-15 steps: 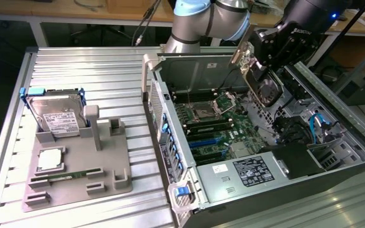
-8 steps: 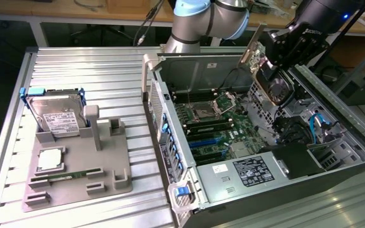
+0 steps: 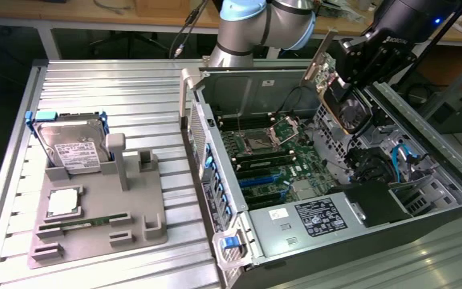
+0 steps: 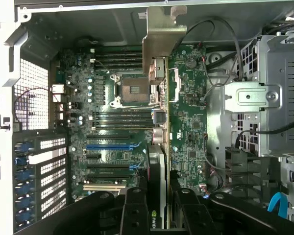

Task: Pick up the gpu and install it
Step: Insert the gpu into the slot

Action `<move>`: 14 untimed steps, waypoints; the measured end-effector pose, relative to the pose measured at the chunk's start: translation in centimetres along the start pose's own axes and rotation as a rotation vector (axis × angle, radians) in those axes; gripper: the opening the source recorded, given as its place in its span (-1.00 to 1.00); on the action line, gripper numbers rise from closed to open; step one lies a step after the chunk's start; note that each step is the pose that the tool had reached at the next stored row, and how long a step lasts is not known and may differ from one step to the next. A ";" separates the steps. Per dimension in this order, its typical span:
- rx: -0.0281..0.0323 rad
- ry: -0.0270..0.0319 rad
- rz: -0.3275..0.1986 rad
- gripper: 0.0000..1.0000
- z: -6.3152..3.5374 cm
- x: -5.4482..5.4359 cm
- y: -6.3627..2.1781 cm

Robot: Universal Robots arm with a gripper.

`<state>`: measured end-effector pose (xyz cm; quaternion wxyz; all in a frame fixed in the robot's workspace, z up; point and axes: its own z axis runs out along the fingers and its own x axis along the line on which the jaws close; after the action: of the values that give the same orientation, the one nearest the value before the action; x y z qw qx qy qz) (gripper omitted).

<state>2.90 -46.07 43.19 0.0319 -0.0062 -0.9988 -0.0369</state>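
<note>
My gripper (image 3: 350,71) is shut on the gpu (image 3: 345,109), a thin card with a silver end bracket (image 3: 321,53), and holds it tilted on edge above the open computer case (image 3: 247,90). The card hangs over the far right part of the motherboard (image 3: 271,162), clear of it. In the wrist view the gpu (image 4: 159,161) appears edge-on between the black fingers (image 4: 134,208) of the gripper (image 4: 159,211), its bracket (image 4: 161,39) pointing away. Below it lie the motherboard (image 4: 112,107) and a blue expansion slot (image 4: 110,146).
A grey fixture (image 3: 94,235) on the ribbed metal table holds a hard drive (image 3: 74,147), a silver chip (image 3: 62,201) and a green memory stick (image 3: 82,224). Inside the case are a drive cage (image 4: 264,98), cables (image 3: 403,156) and a silver power supply (image 3: 319,217).
</note>
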 end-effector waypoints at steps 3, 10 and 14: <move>0.0030 0.0027 -0.043 -0.46 0.02 0.0 0.06; 0.0129 0.0139 -0.193 -0.46 0.09 0.0 0.06; 0.0189 0.0208 -0.287 -0.46 0.30 0.0 0.04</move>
<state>2.89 -46.00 42.89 0.0367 0.1375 -0.9893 -0.0318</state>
